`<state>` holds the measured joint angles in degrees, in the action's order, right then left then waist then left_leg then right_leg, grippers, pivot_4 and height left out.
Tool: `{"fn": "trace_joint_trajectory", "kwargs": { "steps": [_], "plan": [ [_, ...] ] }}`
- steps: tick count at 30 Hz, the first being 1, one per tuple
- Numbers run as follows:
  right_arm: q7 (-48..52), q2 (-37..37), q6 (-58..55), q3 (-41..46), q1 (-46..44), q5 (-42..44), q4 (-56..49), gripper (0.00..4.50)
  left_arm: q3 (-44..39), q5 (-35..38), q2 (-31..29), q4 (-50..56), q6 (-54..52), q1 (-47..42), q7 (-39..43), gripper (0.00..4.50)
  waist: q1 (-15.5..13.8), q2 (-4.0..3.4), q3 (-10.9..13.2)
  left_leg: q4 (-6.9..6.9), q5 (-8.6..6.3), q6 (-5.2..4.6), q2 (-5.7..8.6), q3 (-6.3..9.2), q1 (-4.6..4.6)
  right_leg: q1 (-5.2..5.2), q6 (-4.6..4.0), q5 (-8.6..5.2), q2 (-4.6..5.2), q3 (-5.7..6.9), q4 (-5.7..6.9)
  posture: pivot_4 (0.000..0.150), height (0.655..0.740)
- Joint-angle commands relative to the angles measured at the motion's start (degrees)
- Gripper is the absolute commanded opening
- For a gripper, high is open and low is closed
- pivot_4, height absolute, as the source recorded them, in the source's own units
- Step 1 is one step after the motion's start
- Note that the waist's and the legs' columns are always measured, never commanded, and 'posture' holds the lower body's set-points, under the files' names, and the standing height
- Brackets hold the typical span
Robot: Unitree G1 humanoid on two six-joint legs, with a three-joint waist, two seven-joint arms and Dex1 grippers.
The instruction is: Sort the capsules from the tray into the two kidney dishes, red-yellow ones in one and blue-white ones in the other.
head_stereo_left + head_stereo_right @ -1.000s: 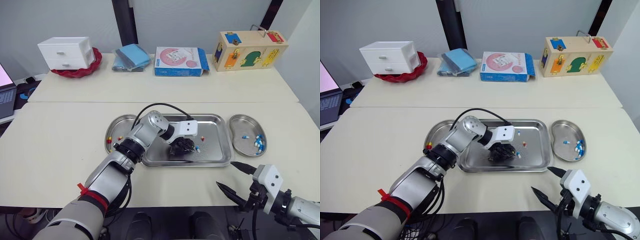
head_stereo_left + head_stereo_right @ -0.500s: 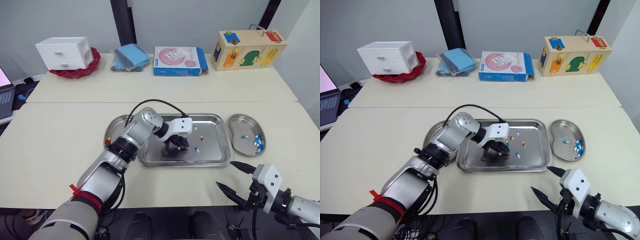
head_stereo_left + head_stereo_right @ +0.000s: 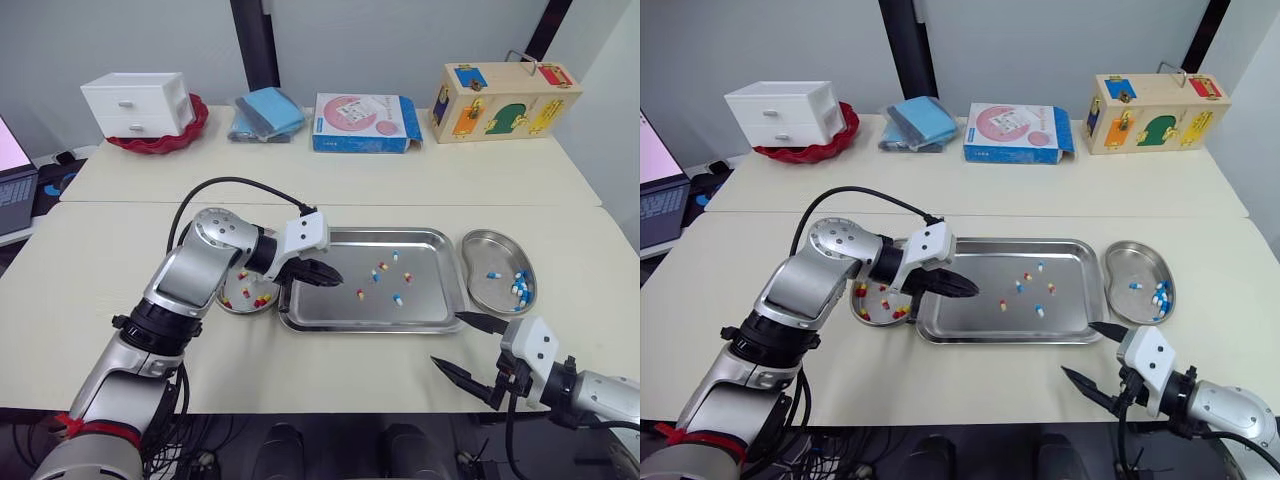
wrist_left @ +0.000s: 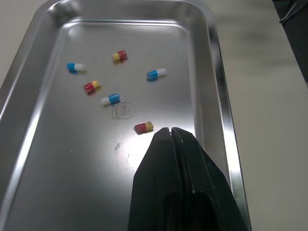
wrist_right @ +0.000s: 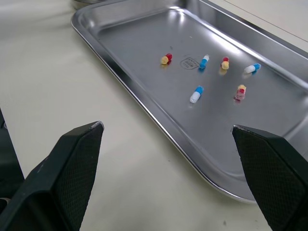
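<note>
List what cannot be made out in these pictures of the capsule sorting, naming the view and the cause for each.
1. Eye views: the left kidney dish lies partly under the left gripper and its wrist, so its capsules cannot be counted.
2. Eye views: the blue-white capsules in the right kidney dish are bunched and too small to count.
3. Eye views: the laptop is cut off by the left edge.

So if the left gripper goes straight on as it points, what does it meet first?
Probably the floor of the tray, close by the nearest red-yellow capsule, which lies just ahead of the shut left gripper and slightly off its line. Its height is unclear.
</note>
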<state>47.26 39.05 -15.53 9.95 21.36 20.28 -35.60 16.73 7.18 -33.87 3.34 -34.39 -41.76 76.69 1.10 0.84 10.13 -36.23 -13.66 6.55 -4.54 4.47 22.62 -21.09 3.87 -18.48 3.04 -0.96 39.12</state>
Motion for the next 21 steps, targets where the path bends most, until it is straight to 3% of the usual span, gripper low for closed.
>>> {"fn": "trace_joint_trajectory", "kwargs": {
  "steps": [1,5,8,21],
  "plan": [
    [0.07,0.58,0.28,0.75,-0.34,0.77,-1.37,4.50,0.48,0.13,1.42,-1.41,2.80,-0.72,-2.23,0.53,0.02,0.00,0.00,0.00,0.00,0.00,0.00,0.00,0.00,0.00,0.00,0.00,0.00,-0.01,0.00,0.150,0.7078],
    [-0.92,0.07,-0.42,0.30,0.25,0.63,-2.70,4.50,3.46,-1.16,4.17,-3.83,2.49,-0.40,-5.07,1.90,0.05,0.00,0.00,-0.01,0.00,0.00,0.00,0.00,0.00,-0.01,0.00,0.00,0.00,-0.02,0.00,0.150,0.7078],
    [-1.91,-0.45,-0.82,0.00,0.88,0.52,-3.61,4.50,5.04,-2.48,5.59,-5.30,1.00,0.16,-7.78,2.66,0.08,0.00,0.00,-0.01,0.00,0.00,0.00,0.00,0.00,-0.01,0.00,0.00,0.00,-0.01,0.00,0.150,0.7078],
    [-3.91,-1.17,-1.31,-0.83,1.86,0.34,-4.76,4.50,5.82,-3.16,10.66,-5.52,-4.98,5.27,-18.57,2.66,0.24,0.00,-0.01,-0.02,0.00,0.00,0.00,0.01,-0.01,-0.01,0.00,0.00,0.00,-0.02,0.01,0.150,0.7078]
  ]
}}
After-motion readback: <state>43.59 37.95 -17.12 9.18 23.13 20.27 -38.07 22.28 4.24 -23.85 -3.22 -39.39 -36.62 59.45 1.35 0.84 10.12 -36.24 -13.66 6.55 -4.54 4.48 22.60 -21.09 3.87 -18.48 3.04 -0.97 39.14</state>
